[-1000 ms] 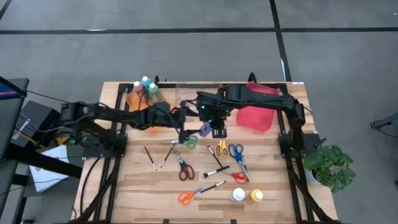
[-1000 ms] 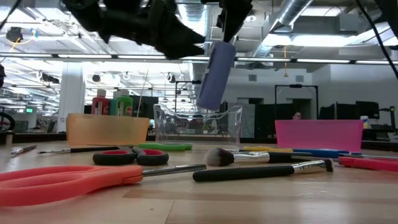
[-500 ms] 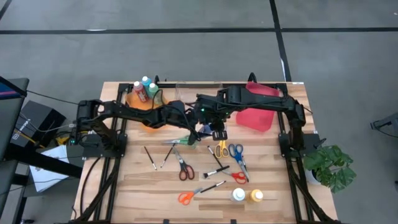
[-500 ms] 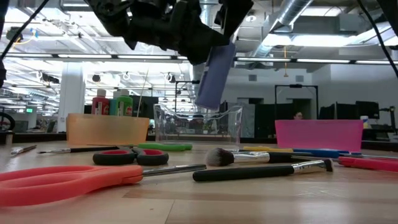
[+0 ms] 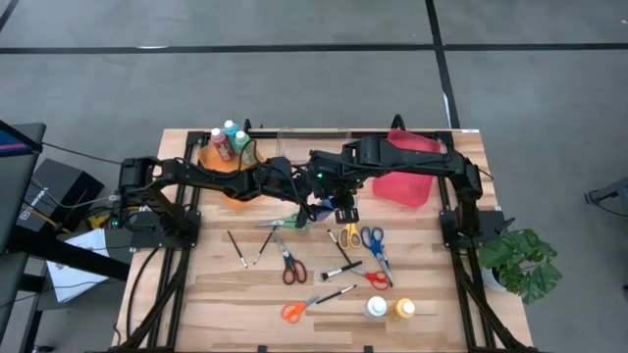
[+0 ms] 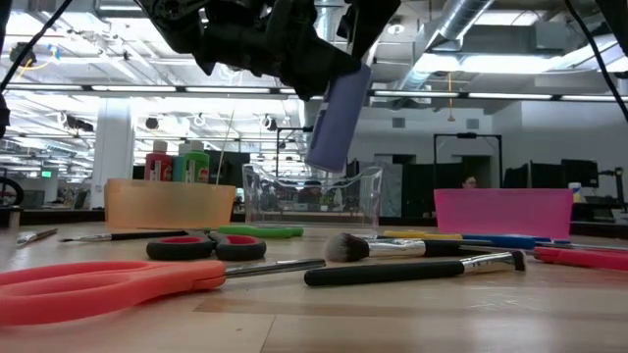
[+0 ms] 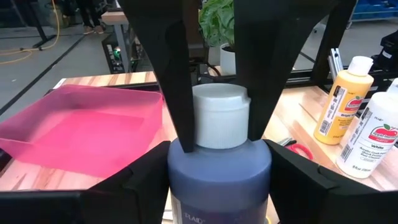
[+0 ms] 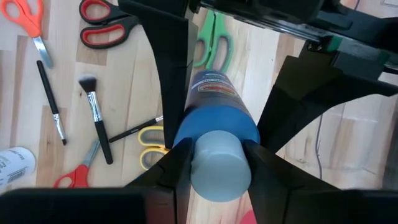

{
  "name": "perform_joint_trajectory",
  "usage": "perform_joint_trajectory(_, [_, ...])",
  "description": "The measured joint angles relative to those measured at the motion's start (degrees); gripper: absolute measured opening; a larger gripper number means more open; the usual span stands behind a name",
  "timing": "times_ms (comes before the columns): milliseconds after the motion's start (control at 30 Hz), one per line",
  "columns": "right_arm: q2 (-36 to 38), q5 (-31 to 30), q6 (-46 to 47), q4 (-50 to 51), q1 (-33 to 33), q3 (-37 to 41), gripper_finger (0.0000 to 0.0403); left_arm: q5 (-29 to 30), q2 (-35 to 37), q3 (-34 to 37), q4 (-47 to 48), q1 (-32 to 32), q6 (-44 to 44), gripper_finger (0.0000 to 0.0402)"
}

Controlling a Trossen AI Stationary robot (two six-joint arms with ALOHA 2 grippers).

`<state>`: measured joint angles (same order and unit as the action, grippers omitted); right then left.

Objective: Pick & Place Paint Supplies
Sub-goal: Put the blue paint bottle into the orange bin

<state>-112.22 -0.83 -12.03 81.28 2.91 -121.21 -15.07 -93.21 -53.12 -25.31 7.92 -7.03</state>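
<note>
A blue paint bottle [image 6: 334, 118] with a pale cap hangs in the air above the table's middle, between both arms. My right gripper [image 8: 221, 168] is above it, shut on the cap. My left gripper [image 7: 217, 180] reaches in level from the table's left, with its fingers against the bottle's body. In the high view the bottle [image 5: 321, 208] shows between the two grippers. Scissors, brushes and two other bottles lie on the table below. My left gripper has the bottle's body just below its shoulder [image 7: 180, 168] between its two fingers, one on each side. It comes in level from the table's left. My right gripper pinches the bottle's cap [image 8: 217, 158] between its two fingers, which point down from above. The bottle hangs below them, tilted, clear of the table.
An orange bin [image 5: 224, 162] with paint bottles stands at the far left, a clear bin [image 6: 312, 196] beside it and a red bin [image 5: 404, 181] at the far right. Scissors [image 5: 291, 265] and brushes [image 5: 339, 270] lie about the middle. White [image 5: 376, 307] and yellow [image 5: 404, 309] bottles lie near the front edge.
My left gripper has moved toward the table's right, up to the hanging blue bottle, and its fingers now stand at the bottle's sides. My right gripper has kept the bottle in place.
</note>
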Motion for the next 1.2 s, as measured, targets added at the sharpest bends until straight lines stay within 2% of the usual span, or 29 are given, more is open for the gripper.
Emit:
perform_joint_trajectory(267, [0.0,-0.22,0.0,-0.15,-0.28,0.02,0.0115,0.17,-0.04,0.09,-0.66,-0.02,-0.02,0.0237])
perform_joint_trajectory(333, [0.0,-0.23,-0.01,-0.24,-0.28,0.02,0.0135,0.23,-0.04,0.09,-0.67,-0.02,0.01,0.0228])
perform_joint_trajectory(467, [0.17,-0.53,0.44,-1.23,-0.28,-0.13,0.0212,0.24,-0.46,0.44,0.91,-0.09,0.06,0.0214])
perform_joint_trajectory(533, [0.52,-0.47,0.48,-1.32,-0.25,-0.11,0.0237,0.34,-0.42,0.44,0.47,-0.09,0.0,0.0215])
perform_joint_trajectory(700, [2.95,-0.73,0.9,0.37,0.21,-1.27,0.0248,2.81,-0.37,0.39,0.24,-0.09,0.84,0.0218])
perform_joint_trajectory(833, [10.57,-0.75,2.79,0.45,1.79,-1.55,0.0234,9.1,1.9,0.39,-0.76,0.39,3.89,0.0219])
perform_joint_trajectory(1000, [24.35,-0.86,7.16,-1.76,4.16,0.28,0.0211,18.73,10.83,2.65,-4.45,2.44,3.92,0.0224])
perform_joint_trajectory(1200, [39.25,-3.89,14.73,-5.95,3.46,6.14,0.0184,35.66,25.71,13.64,-9.63,5.01,1.24,0.0222])
